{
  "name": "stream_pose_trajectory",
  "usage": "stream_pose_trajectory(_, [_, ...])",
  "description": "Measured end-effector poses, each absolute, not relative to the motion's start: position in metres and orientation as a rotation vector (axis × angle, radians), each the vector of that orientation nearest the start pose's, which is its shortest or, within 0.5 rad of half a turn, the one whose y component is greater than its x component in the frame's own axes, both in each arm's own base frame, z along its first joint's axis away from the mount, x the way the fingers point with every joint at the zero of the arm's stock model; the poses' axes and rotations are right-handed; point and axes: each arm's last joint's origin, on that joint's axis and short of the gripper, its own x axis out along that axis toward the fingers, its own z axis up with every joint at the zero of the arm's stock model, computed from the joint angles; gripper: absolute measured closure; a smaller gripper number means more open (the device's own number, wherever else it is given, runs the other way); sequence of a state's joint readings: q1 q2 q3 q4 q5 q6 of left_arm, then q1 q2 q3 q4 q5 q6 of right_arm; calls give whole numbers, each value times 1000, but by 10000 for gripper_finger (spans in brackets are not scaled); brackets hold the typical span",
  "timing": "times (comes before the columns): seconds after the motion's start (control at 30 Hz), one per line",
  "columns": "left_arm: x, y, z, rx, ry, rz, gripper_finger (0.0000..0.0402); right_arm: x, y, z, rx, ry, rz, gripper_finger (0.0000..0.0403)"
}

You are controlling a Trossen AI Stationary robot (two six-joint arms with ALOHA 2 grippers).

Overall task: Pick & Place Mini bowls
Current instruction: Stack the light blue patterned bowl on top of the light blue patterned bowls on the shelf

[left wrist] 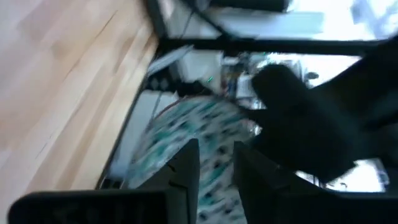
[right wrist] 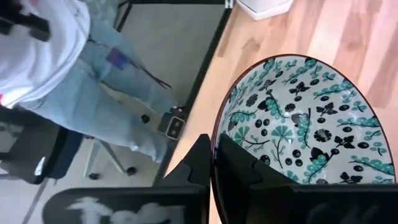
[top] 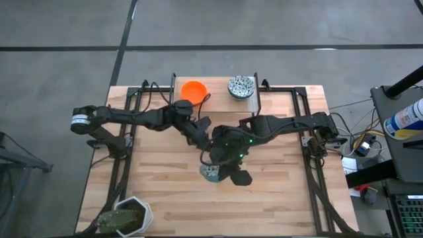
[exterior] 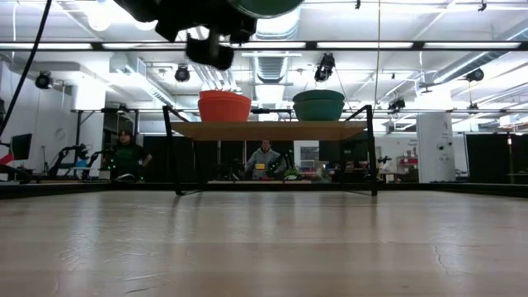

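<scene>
A patterned mini bowl (right wrist: 298,124), white with teal and black flowers, hangs above the table's middle (top: 210,173). My right gripper (right wrist: 214,168) is shut on it. My left gripper (left wrist: 216,177) stands open right beside the same bowl (left wrist: 186,127), and the bowl's pattern shows in the gap between its fingers. An orange mini bowl (top: 193,90) and a second patterned mini bowl (top: 241,86) stand upright on a raised shelf at the table's far edge (exterior: 224,106). My right gripper pinches the bowl's rim (right wrist: 216,134), one finger inside the bowl (right wrist: 249,171) and one outside (right wrist: 196,162). The fingers slant down at it. The bowl is lifted clear of the table and tilted, its inside facing the wrist camera. Whether my left gripper touches the bowl, I cannot tell.
A white hexagonal plant pot (top: 129,215) stands at the table's near left corner. Black frame rails (top: 122,165) run along both side edges of the table. A person in jeans (right wrist: 93,81) stands beyond the table's edge.
</scene>
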State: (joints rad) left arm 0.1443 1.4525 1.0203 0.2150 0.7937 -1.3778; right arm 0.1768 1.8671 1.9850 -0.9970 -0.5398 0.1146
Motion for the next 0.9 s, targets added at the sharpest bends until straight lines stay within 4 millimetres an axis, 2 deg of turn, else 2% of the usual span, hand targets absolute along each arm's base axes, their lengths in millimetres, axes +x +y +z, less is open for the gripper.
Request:
stream_pose_trajectory(0.3, [322, 35, 315, -1394, 392, -379, 301, 377, 79, 372, 207, 988, 496, 393])
stream_pose_trajectory(0.57, [306, 37, 335, -1323, 248, -297, 301, 369, 73, 373, 162, 1053, 397, 394])
stream_pose_trajectory(0.6, [303, 36, 339, -1303, 224, -297, 301, 368, 72, 372, 164, 1071, 374, 394])
stream_pose_trajectory(0.67, [293, 35, 359, -1252, 113, -352, 301, 364, 68, 366, 189, 1156, 335, 394])
stream_pose_trajectory(0.73, [283, 34, 374, -1211, 39, -393, 301, 368, 64, 358, 188, 1179, 279, 394])
stream_pose_trajectory(0.8, [274, 33, 385, -1166, -39, -410, 301, 366, 55, 356, 198, 1210, 226, 394])
stream_pose_trajectory(0.9, [265, 33, 392, -1156, -87, -383, 301, 365, 44, 358, 192, 1202, 183, 393])
